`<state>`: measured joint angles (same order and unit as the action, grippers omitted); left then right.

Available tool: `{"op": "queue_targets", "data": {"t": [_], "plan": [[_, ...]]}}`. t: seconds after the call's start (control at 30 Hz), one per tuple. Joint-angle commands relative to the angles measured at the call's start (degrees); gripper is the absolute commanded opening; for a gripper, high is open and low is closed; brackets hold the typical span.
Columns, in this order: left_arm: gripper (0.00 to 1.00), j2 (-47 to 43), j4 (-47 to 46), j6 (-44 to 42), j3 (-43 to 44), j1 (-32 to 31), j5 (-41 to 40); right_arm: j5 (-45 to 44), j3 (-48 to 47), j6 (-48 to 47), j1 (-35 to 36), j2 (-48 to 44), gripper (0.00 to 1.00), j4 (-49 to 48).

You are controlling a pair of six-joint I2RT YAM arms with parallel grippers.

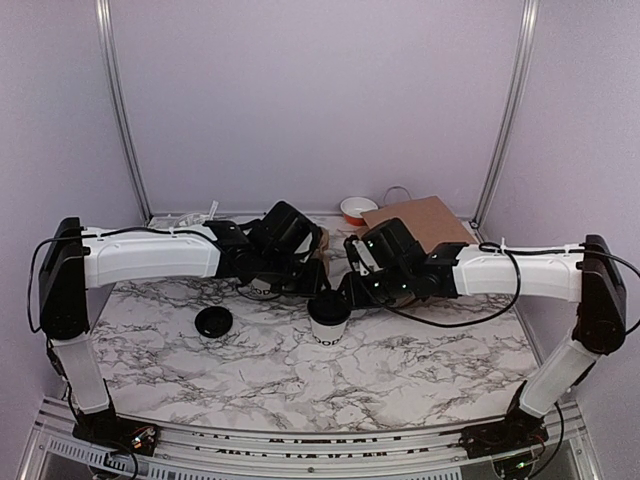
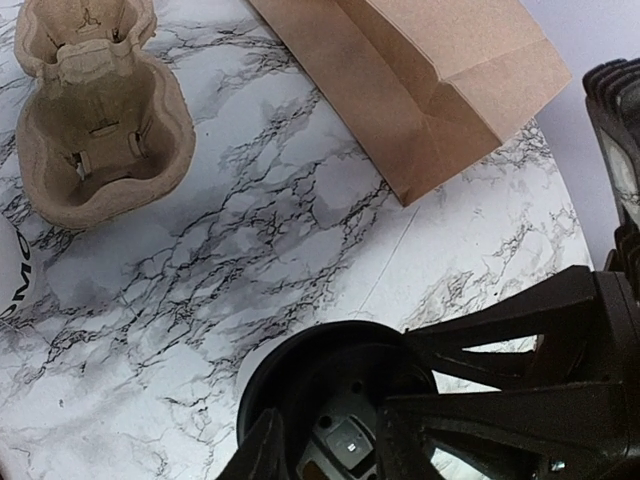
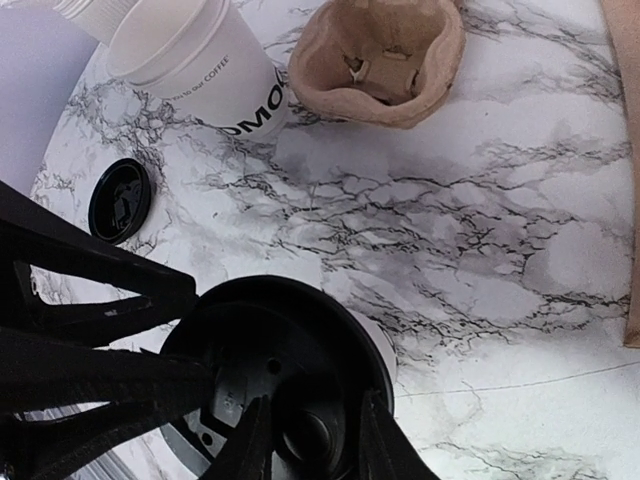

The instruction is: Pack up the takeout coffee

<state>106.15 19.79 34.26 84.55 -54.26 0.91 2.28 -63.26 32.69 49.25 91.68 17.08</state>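
Observed the coffee cup point(image 1: 328, 322) upright on the table point(image 1: 430, 360), near the tray point(image 3: 380, 55) on the side toward the arm bases, not yet seated in a tray pocket. Found its black lid point(image 3: 235, 345) in place on top.

Noted both arms meeting over this one cup from opposite sides. Found the left gripper point(image 2: 330, 450) above the lid, jaws apart, with a gap narrower than the lid. Same finding for the right gripper point(image 3: 310, 440). Ruled out a clamp round the rim at that spacing. Judged more likely a downward press to seat the lid, or a steadying hold ahead of a lift. Cannot tell whether any fingertip touches the lid, though the tips show over it in both wrist views.

Recorded a second cup point(image 3: 195, 70), uncapped, just beside the tray on its left, and a loose lid point(image 3: 120, 198) farther left of the tray, well apart. Recorded a brown bag point(image 2: 430, 80) lying flat to the right of the tray.

Found both tray pockets empty, presumably kept free to receive cups. Flagged a tipping risk under uneven pressure from two sides.
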Motion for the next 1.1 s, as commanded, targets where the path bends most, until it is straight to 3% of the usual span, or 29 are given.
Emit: {"op": "queue_targets", "data": {"t": [0.0, 0.57, 0.87, 1.07], "plan": [[0.33, -1.06, 1.31, 0.72, -1.35, -0.70, -0.70, -1.57, -3.37, -2.93, 0.47, 1.57, 0.28, 1.95], [0.34, -9.64, 1.33, 7.05, -8.82, -2.23, -5.69, -1.01, -9.02, -11.93, 0.49, 5.47, 0.28, 2.19], [0.33, -8.61, 1.22, 9.22, -10.91, -0.16, -3.56, -2.65, -10.13, -10.14, -0.51, 3.60, 0.31, 5.20], [0.33, -7.44, 0.21, 9.51, -10.69, 0.63, -1.70, 1.72, -4.45, -6.78, -4.59, -2.26, 0.31, 2.93]]}}
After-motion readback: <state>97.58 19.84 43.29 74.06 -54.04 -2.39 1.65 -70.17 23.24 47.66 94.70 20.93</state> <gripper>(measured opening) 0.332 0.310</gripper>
